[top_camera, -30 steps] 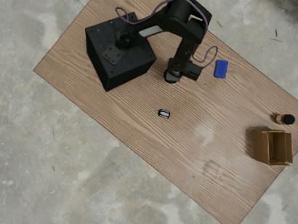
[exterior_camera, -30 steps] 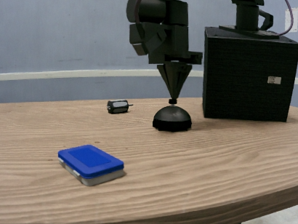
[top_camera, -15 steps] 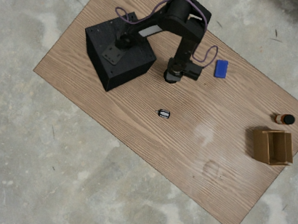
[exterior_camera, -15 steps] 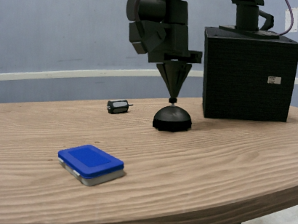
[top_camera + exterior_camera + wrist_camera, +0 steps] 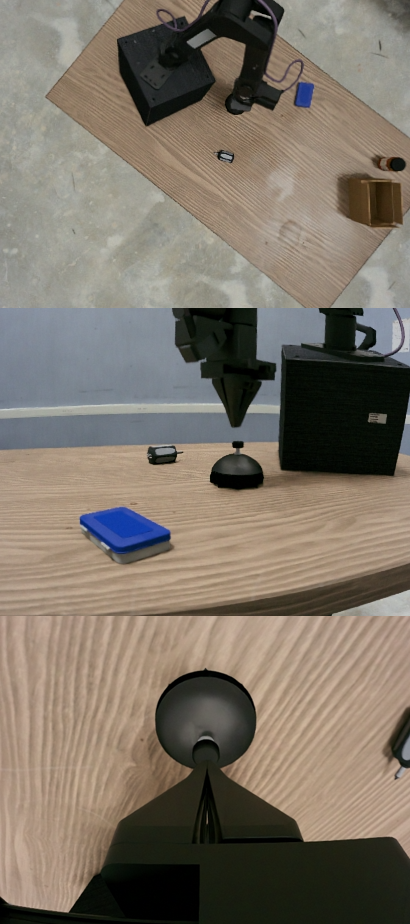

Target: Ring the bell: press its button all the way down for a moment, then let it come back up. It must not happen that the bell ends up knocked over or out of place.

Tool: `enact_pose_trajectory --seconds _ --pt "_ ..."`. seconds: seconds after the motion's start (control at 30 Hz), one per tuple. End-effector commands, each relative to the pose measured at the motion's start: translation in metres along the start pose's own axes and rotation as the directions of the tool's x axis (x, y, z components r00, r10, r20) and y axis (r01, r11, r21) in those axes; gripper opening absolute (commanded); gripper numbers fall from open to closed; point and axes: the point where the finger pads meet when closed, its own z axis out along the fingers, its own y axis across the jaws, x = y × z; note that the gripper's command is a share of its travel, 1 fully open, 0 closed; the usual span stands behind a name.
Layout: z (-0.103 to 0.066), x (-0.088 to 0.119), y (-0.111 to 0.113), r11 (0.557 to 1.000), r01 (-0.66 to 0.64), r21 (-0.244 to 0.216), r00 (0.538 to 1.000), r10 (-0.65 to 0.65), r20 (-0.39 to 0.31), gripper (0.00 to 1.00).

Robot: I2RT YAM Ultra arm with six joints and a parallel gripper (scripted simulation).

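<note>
The black dome bell (image 5: 236, 472) sits on the wooden table in front of the black base box. Its small button (image 5: 237, 444) stands up on its stem above the dome. My gripper (image 5: 235, 424) is shut and empty, pointing straight down, with its tip a short gap above the button and not touching it. In the wrist view the bell (image 5: 205, 718) lies just beyond my closed fingertips (image 5: 206, 763), and the button (image 5: 205, 749) shows right at the tip. In the overhead view the arm hides most of the bell (image 5: 230, 102).
The black base box (image 5: 342, 408) stands just right of the bell. A small motor (image 5: 162, 454) lies behind and left of it. A blue case (image 5: 125, 534) lies near the front edge. A cardboard box (image 5: 376, 202) and a small bottle (image 5: 391, 163) sit at the far end.
</note>
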Motion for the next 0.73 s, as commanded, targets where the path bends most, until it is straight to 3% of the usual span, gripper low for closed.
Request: enact_pose_trajectory --seconds 0.0,0.1,0.43,0.7 --pt "-0.016 -0.001 -0.002 1.0 -0.004 -0.007 1.0 0.004 0.004 0.0" --pt "-0.027 -0.01 -0.004 1.0 0.0 -0.002 1.0 0.0 0.022 0.0" --pt "-0.045 -0.009 -0.004 1.0 0.001 -0.001 1.0 -0.001 0.022 0.0" --pt "-0.049 -0.009 -0.004 1.0 0.001 -0.001 1.0 -0.001 0.022 0.0"
